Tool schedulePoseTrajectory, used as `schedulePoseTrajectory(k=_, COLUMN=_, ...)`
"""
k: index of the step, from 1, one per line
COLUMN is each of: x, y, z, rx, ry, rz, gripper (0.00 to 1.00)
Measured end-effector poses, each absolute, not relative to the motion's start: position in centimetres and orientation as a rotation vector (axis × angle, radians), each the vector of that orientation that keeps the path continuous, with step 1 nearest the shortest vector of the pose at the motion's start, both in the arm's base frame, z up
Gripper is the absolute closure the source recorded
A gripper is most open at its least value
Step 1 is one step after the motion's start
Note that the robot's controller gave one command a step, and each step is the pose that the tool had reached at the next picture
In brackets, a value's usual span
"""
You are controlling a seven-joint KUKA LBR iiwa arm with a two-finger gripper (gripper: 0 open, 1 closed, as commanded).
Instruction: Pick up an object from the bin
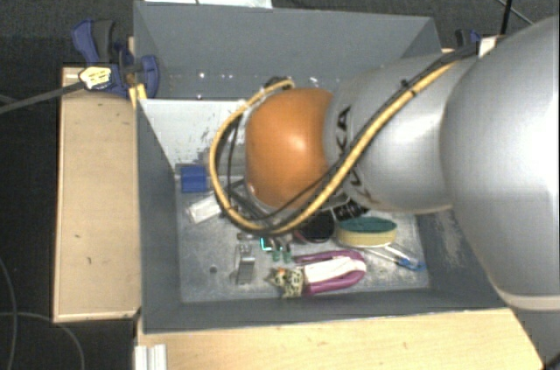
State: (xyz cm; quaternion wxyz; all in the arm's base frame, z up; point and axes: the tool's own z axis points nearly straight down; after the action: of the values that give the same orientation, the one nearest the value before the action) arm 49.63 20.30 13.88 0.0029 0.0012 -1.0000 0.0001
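The silver arm (455, 141) and its orange wrist cover (284, 145) are seen over the grey metal bin (162, 211). A blue block (192, 178) lies at nine o'clock. The gripper (271, 249), whose state cannot be told, is over the middle of the bin, just behind a small grey metal piece (243, 268) and a purple-and-white plastic oblong (331, 274). With both so near, either could be nudged aside or the grasp missed.

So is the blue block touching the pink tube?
Apart. Camera view: blue block by the left wall, pink tube near the front, grey floor between them.
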Motion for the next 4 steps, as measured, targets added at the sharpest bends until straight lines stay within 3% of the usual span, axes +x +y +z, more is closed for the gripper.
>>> schedulePoseTrajectory(k=1, x=57.4, y=22.4, z=6.8, rx=0.064, ry=-3.147, rz=-0.003, gripper=0.0)
schedulePoseTrajectory(k=2, x=57.0, y=22.8, z=10.3, rx=0.053, ry=-3.147, rz=-0.005, gripper=0.0)
schedulePoseTrajectory(k=3, x=57.0, y=21.3, z=10.5, rx=-0.066, ry=-3.141, rz=-0.001, gripper=0.0)
schedulePoseTrajectory(k=4, x=57.5, y=22.8, z=7.1, rx=-0.385, ry=-3.121, rz=-0.003, gripper=0.0)
